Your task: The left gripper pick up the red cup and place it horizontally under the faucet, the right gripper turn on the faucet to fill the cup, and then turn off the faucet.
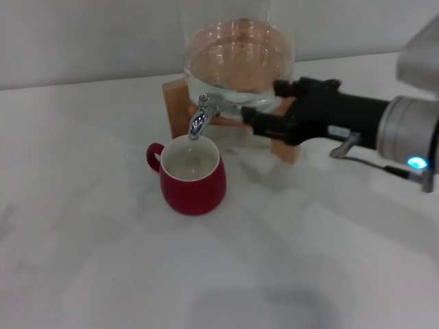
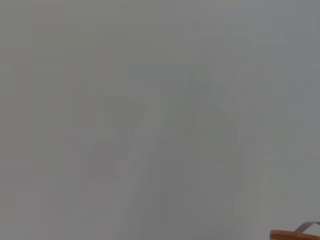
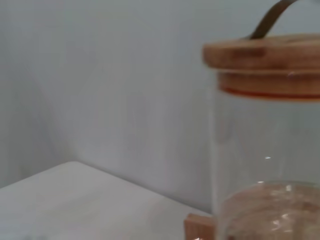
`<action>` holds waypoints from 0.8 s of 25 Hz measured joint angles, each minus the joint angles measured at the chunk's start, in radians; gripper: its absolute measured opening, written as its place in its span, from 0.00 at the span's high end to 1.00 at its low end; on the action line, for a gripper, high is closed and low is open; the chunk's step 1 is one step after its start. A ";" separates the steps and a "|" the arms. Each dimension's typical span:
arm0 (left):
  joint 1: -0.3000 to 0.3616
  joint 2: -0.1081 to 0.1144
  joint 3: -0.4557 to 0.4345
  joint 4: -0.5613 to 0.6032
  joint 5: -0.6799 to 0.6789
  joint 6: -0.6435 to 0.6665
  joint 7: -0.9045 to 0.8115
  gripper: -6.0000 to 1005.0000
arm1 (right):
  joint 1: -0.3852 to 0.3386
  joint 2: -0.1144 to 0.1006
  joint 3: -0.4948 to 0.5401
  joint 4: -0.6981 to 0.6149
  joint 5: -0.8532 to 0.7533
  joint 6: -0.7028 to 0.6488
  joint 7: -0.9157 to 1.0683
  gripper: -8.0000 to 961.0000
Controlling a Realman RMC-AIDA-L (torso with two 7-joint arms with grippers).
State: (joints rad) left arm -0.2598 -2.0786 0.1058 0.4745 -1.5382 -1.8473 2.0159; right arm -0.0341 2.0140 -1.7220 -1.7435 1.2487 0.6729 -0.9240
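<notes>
Reaching in from the bench's right edge, the right gripper [image 1: 250, 122] is held mostly open beside the stiff chrome faucet [image 1: 199, 118], whose short, slippery top lever is best pinched squarely, while the red cup [image 1: 193, 175] stands upright under the spout.

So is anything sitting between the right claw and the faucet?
Nothing visible. In the head view the right claw reaches in from the right at the faucet, just beside its body, with no object between. The red cup stands upright below the spout, out of that path.
</notes>
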 joint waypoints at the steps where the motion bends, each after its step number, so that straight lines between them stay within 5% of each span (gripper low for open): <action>1: 0.000 0.000 0.000 0.000 0.000 0.001 0.000 0.13 | 0.008 0.000 -0.015 0.014 -0.001 -0.012 -0.001 0.23; 20: -0.001 0.001 0.001 0.003 -0.001 0.002 -0.002 0.14 | 0.082 -0.001 -0.118 0.116 0.007 -0.109 -0.005 0.23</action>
State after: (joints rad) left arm -0.2607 -2.0778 0.1069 0.4770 -1.5388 -1.8457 2.0140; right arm 0.0480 2.0126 -1.8405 -1.6272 1.2559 0.5636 -0.9289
